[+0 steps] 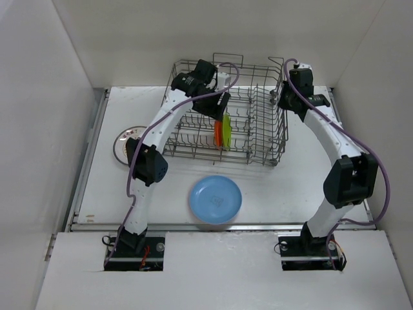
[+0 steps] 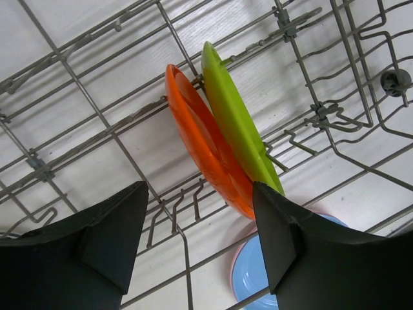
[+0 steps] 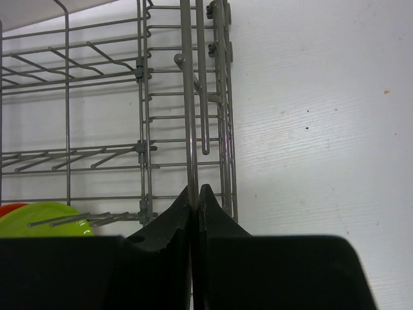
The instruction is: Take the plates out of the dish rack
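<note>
While the left hand (image 2: pixel 199 187) hangs parted over the orange plate (image 2: pixel 205 152) and green plate (image 2: pixel 235 113), upright in the rack (image 1: pixel 206 157), it should centre on one rim before closing; the right hand (image 3: pixel 195 192), clamped on a side wire, should brace the rack.

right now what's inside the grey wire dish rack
A round orange plate and a lime green plate stand on edge side by side. The left arm covers part of the rack.
</note>
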`<state>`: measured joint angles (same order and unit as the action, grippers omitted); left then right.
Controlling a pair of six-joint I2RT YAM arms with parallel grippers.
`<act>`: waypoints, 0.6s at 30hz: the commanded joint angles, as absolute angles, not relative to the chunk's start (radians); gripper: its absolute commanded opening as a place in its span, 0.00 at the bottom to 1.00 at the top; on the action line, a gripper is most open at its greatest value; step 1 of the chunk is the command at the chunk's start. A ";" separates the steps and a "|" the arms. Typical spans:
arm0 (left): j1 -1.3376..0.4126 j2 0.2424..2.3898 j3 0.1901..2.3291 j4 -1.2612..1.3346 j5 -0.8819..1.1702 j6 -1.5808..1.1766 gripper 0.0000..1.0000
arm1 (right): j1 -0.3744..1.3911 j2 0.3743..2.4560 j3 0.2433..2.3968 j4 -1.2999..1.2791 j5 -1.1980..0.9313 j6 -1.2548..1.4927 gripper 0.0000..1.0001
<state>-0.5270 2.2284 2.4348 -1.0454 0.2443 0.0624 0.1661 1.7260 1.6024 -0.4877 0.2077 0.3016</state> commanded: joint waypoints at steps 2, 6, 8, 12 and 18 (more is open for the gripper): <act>-0.563 2.145 2.434 -1.052 0.151 0.092 0.63 | 0.176 1.703 1.575 -0.463 0.233 0.281 0.00; -0.572 2.155 2.434 -1.061 0.127 0.092 0.58 | 0.176 1.680 1.566 -0.463 0.233 0.281 0.00; -0.572 2.164 2.434 -1.074 0.117 0.092 0.56 | 0.176 1.669 1.566 -0.454 0.233 0.281 0.00; -0.572 2.197 2.444 -1.092 0.117 0.092 0.48 | 0.176 1.669 1.566 -0.454 0.222 0.281 0.00; -0.572 2.206 2.435 -1.092 0.106 0.083 0.38 | 0.176 1.660 1.548 -0.454 0.213 0.281 0.00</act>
